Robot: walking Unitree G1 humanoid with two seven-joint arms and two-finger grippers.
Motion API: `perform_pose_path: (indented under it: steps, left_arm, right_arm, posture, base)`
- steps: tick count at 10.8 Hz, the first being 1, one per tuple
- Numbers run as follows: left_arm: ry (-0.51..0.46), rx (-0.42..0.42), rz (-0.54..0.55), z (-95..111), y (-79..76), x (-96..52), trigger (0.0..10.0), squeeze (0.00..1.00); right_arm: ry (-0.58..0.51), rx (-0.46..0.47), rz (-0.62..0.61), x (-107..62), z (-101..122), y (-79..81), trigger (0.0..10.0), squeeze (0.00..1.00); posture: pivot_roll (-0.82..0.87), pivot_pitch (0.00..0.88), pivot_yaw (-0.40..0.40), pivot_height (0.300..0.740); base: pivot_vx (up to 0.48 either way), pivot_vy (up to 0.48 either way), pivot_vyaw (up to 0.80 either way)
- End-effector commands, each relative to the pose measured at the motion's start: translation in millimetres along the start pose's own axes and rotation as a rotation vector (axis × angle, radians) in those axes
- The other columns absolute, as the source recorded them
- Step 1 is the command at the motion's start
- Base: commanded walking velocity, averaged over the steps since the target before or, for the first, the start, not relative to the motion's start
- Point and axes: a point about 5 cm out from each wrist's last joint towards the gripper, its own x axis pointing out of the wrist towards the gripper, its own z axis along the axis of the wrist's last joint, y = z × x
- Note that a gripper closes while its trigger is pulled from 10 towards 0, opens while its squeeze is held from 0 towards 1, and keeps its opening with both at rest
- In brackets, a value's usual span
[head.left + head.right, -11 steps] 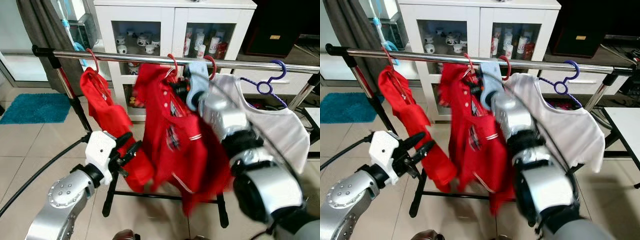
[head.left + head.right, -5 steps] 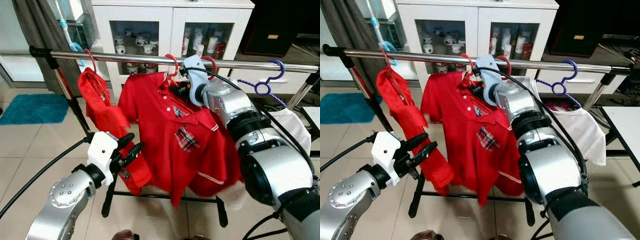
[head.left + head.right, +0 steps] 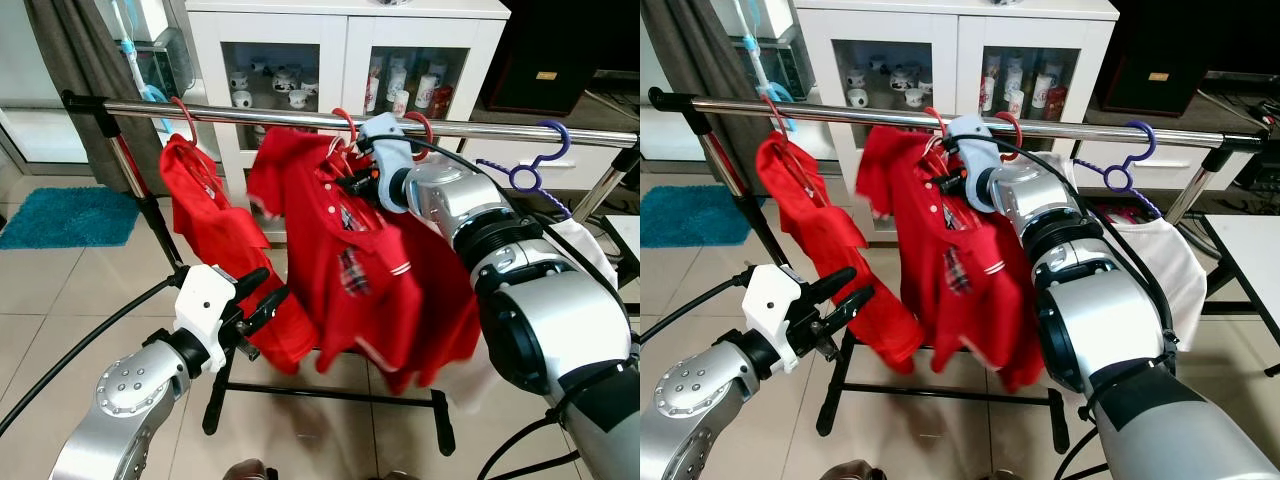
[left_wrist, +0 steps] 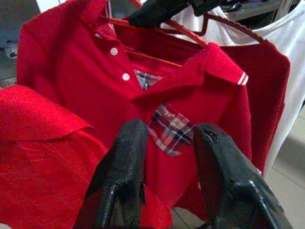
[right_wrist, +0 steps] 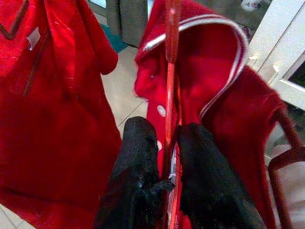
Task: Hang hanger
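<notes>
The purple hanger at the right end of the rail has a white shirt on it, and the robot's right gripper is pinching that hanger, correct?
Not quite. The purple hanger does carry the white shirt, but the right gripper is shut on the red hanger bearing the red polo shirt, as the right wrist view shows.

From the head we looked forward and down at the clothes rail [image 3: 250, 113]; both eye views shared it. Our left wrist camera faced the red polo shirt [image 4: 157, 109] close up, and our right wrist camera sat closer still against its hanger [image 5: 170, 95]
</notes>
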Motion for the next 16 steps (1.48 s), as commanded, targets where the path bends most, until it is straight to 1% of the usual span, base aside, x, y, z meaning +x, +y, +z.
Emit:
perform_pose_path:
  steps: [1,3,4,6,9,11,12,14,15,16]
  left_arm:
    - [0.009,0.011,-0.004,-1.8,-0.1,-1.1,10.0,0.0]
    - [0.009,0.013,-0.003,-1.5,0.0,-1.0,10.0,0.0]
    - [0.009,0.015,-0.002,-1.2,0.1,-0.9,10.0,0.0]
    - [0.01,0.016,-0.002,-1.2,-0.4,-0.7,10.0,0.0]
    - [0.008,0.02,-0.002,-0.3,0.2,-0.1,10.0,0.0]
    - [0.005,0.022,0.002,0.4,0.5,-1.4,10.0,0.0]
    - [0.006,0.012,0.019,-0.8,1.0,-3.4,10.0,0.0]
    - [0.002,0.007,0.035,-0.8,2.2,-2.7,10.0,0.0]
    - [0.004,0.018,0.063,-0.5,5.6,-0.1,10.0,0.0]
    - [0.009,0.023,0.081,-2.1,5.2,2.1,10.0,0.0]
  right_arm:
    - [-0.021,0.007,0.001,0.8,5.5,1.9,0.0,0.0]
    - [-0.024,0.021,-0.002,3.3,2.6,4.7,0.0,0.0]
    - [-0.021,0.046,-0.004,5.6,-1.3,7.2,0.0,0.0]
    - [-0.028,0.065,-0.022,6.8,-2.8,7.9,0.0,0.0]
    - [-0.038,0.052,-0.033,7.7,-3.0,8.3,0.0,0.0]
    - [-0.12,0.07,-0.027,4.5,6.4,4.7,0.0,0.0]
    - [-0.188,0.085,-0.027,-1.2,15.6,-2.0,0.0,0.0]
    - [-0.228,0.069,-0.016,-7.7,23.6,-7.8,0.0,0.0]
    - [-0.248,0.051,-0.01,-11.8,25.6,-11.0,0.0,0.0]
    - [-0.255,0.029,-0.014,-14.6,22.8,-13.6,0.0,0.0]
  posture:
    - [0.13,0.0,-0.03,0.74]
    - [0.14,0.0,-0.031,0.74]
    - [0.14,0.0,-0.031,0.74]
    - [0.14,0.0,-0.03,0.74]
    - [0.14,0.0,-0.031,0.74]
    - [0.15,0.0,-0.037,0.74]
    - [0.15,0.0,-0.037,0.74]
    - [0.14,0.002,-0.039,0.74]
    - [0.13,0.007,-0.034,0.74]
    - [0.13,0.008,-0.033,0.74]
  base:
    - [0.0,0.0,0.0]
    - [0.0,0.0,0.0]
    - [0.0,0.0,0.0]
    - [0.0,0.0,0.0]
    - [0.0,0.0,0.0]
    - [0.0,0.0,0.0]
    - [0.0,0.0,0.0]
    - [0.0,0.0,0.0]
    - [0.0,0.0,0.0]
    - [0.0,0.0,0.0]
